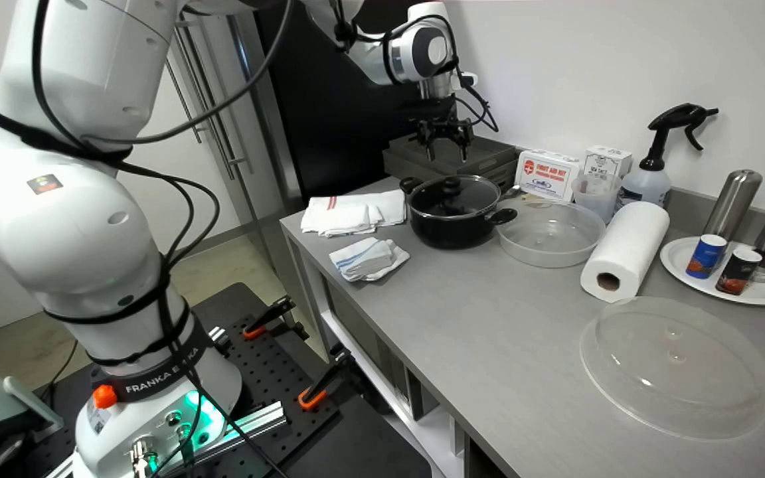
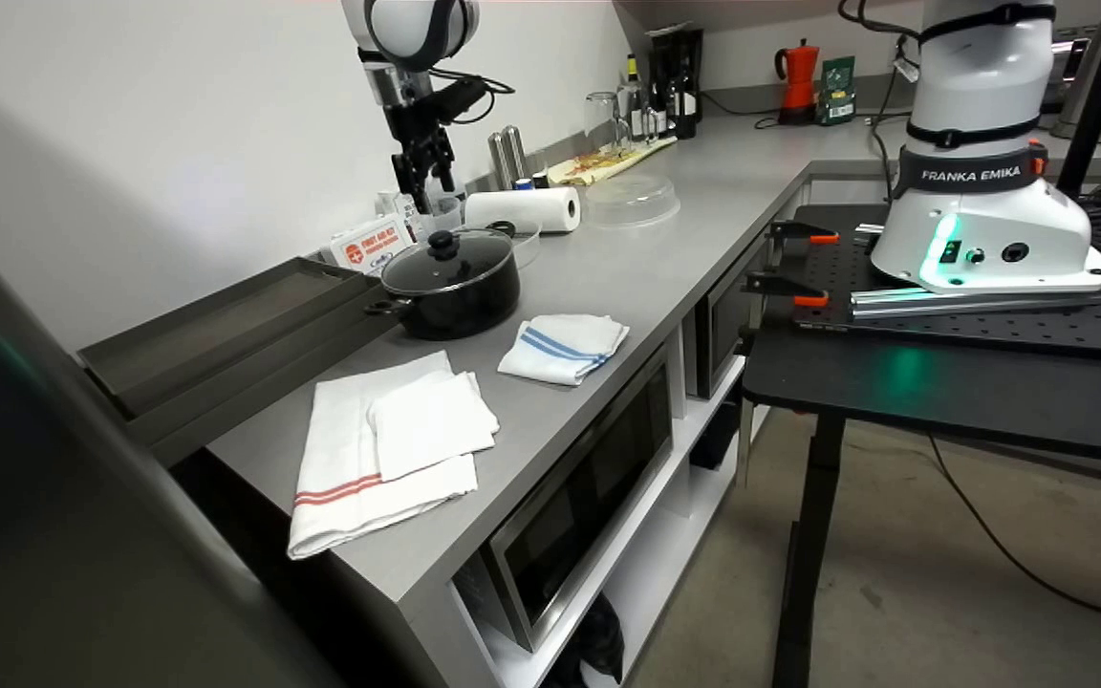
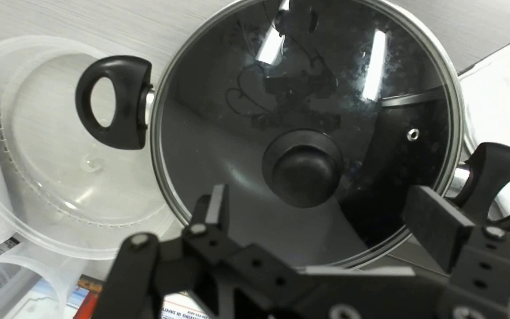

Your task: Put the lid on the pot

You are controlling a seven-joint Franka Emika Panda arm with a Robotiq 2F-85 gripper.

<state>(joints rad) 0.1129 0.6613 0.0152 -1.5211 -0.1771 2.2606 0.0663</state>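
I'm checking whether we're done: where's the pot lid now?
In an exterior view, the lid sits on the pot, left of the clear shallow dish.

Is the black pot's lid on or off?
On: in both exterior views the glass lid sits across the top of the pot.

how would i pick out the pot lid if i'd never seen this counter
On the grey counter, find the black two-handled pot between the folded white cloths and the clear shallow dish. The round glass lid rests on that pot, rimmed in silver. Unlike the dish and the large clear disc, it has a black knob at its centre.
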